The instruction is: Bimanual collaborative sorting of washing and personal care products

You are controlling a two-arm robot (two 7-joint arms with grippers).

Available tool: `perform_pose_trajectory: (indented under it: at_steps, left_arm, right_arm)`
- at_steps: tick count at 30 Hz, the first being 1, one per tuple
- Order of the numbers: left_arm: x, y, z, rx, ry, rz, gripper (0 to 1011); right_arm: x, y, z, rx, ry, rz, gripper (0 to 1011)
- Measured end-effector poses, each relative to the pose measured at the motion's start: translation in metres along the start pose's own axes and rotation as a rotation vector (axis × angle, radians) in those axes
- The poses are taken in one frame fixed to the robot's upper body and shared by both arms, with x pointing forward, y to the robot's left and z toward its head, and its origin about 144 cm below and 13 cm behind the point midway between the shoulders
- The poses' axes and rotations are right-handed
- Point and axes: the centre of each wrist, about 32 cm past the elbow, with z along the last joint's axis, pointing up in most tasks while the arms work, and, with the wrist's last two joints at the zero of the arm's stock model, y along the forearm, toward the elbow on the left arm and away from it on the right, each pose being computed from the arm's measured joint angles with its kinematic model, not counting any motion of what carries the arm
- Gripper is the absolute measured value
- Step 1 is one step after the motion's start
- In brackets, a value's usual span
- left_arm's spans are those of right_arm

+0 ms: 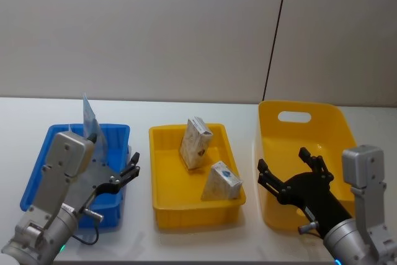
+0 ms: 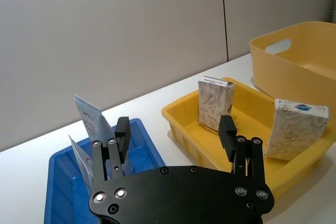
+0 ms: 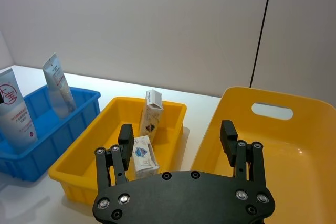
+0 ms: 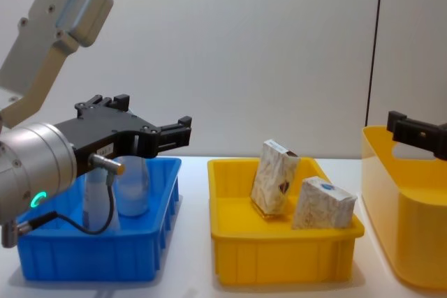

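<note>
From the head we see three containers in a row on the white counter [image 1: 186, 108]: a blue tray [image 1: 115, 131] on the left, a yellow tray [image 1: 186, 212] in the middle and a deeper yellow bin [image 1: 273, 130] on the right. The left hand [image 1: 131, 166] hovers over the blue tray's right side, fingers apart and holding nothing. The right hand [image 1: 281, 159] hovers over the near left part of the yellow bin, likewise spread and empty. A pale-blue tube [image 1: 89, 115] sticks up at the back of the blue tray. In the yellow tray an upright pack [image 1: 196, 143] stands tilted near the back, and a leaning pack [image 1: 221, 181] rests in the near right corner, just beside it. From the left wrist we look past the left hand's parted fingers to the tube and a second tube [image 2: 80, 157] close together in the blue tray, with both packs in the yellow tray beyond. From the right wrist the right hand's fingers are wide apart, with the yellow tray and yellow bin beyond them. Both tubes lean in the blue tray, and one bears a red ring mark. From the chest the left hand hangs above the blue tray, clear of its rim, and the two tubes stand inside the tray beneath it. The right hand juts in at the right edge, above the yellow bin. The two packs rise above the yellow tray's wall; we cannot tell whether they touch.
</note>
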Motion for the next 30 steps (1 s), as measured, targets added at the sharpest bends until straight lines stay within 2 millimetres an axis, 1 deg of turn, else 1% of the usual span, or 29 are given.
perform_pose_trajectory:
  at_steps: [15,23,30]
  left_arm:
    - [0.0,0.0,0.0,0.0,0.0,0.0,1001]
    - [0.0,0.0,0.0,0.0,0.0,0.0,1002]
    - [0.0,0.0,0.0,0.0,0.0,0.0,1001]
  right_arm:
    - [-0.001,0.0,0.0,-0.002,0.001,0.001,1004]
    - [-0.007,0.003,0.003,-0.02,0.005,0.016,1004]
    - [-0.016,0.01,0.008,-0.061,0.011,0.035,1004]
